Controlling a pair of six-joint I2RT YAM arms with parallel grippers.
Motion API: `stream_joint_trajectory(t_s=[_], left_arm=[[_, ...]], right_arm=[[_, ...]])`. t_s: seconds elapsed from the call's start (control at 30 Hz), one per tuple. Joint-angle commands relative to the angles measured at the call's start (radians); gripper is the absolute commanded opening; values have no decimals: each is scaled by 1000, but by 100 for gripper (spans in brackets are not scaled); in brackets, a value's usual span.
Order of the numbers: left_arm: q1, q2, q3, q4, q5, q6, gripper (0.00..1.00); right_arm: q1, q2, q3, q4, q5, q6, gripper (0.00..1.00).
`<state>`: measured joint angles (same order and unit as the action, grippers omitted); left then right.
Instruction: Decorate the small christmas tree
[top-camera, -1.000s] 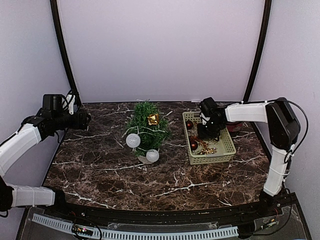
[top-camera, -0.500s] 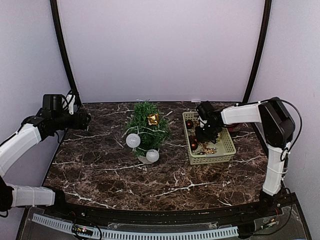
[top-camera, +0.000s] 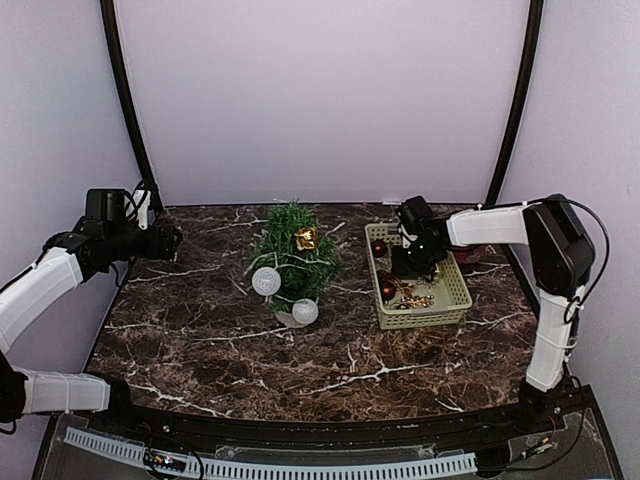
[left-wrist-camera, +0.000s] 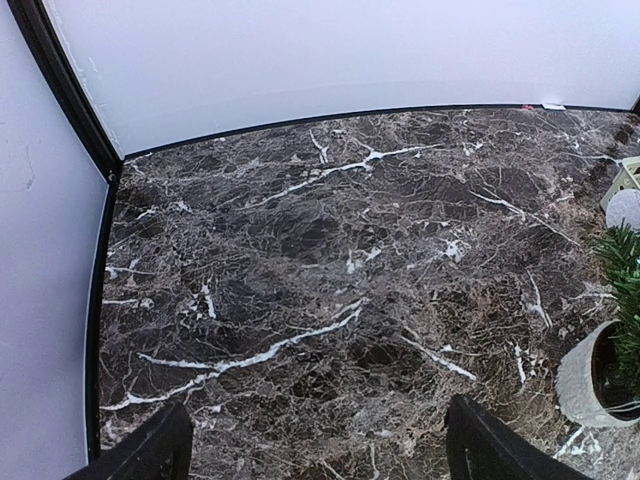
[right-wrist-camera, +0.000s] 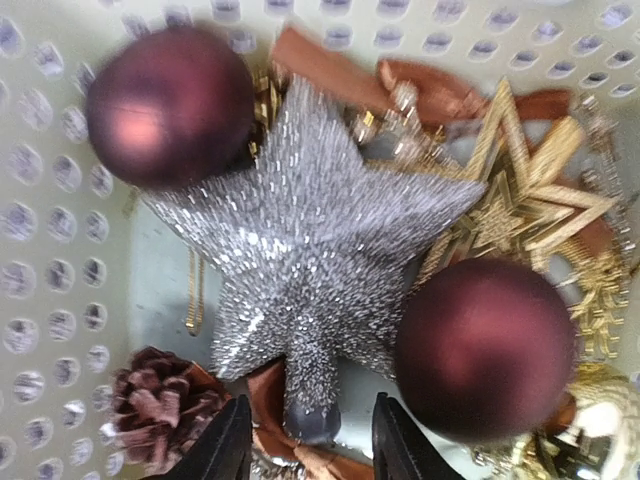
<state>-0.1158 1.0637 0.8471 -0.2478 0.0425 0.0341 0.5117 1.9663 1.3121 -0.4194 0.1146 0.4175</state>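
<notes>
The small christmas tree (top-camera: 292, 255) stands left of the table's centre, bearing two white balls (top-camera: 266, 280) and a gold ornament (top-camera: 306, 238). Its white pot (left-wrist-camera: 588, 378) shows at the right edge of the left wrist view. My right gripper (top-camera: 416, 258) hangs inside the pale green basket (top-camera: 425, 318). There its open fingers (right-wrist-camera: 228, 448) straddle the stem of a silver glitter star (right-wrist-camera: 310, 240) with a gap on each side. Two dark red balls (right-wrist-camera: 170, 105) (right-wrist-camera: 485, 350), a gold star (right-wrist-camera: 520, 200) and a pine cone (right-wrist-camera: 160, 405) lie around it. My left gripper (top-camera: 165, 240) hovers open over the far left corner.
Black frame posts rise at the back left (top-camera: 125, 100) and back right (top-camera: 515, 100). A white wall closes the back edge (left-wrist-camera: 300, 60). The basket's perforated wall (right-wrist-camera: 40, 250) stands close around my right gripper (right-wrist-camera: 310, 445). Bare marble (left-wrist-camera: 320, 260) lies under my left gripper (left-wrist-camera: 310, 450).
My right gripper shifted slightly toward the near left inside the basket, then came back. The left arm and the tree have not moved.
</notes>
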Motion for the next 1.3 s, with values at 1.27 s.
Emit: stream_joint_trajectory(t_s=[1.27], left_arm=[[-4,-26,43,-6,67,-96,85]], right_arm=[[22,-84,21,-14,41,-3,9]])
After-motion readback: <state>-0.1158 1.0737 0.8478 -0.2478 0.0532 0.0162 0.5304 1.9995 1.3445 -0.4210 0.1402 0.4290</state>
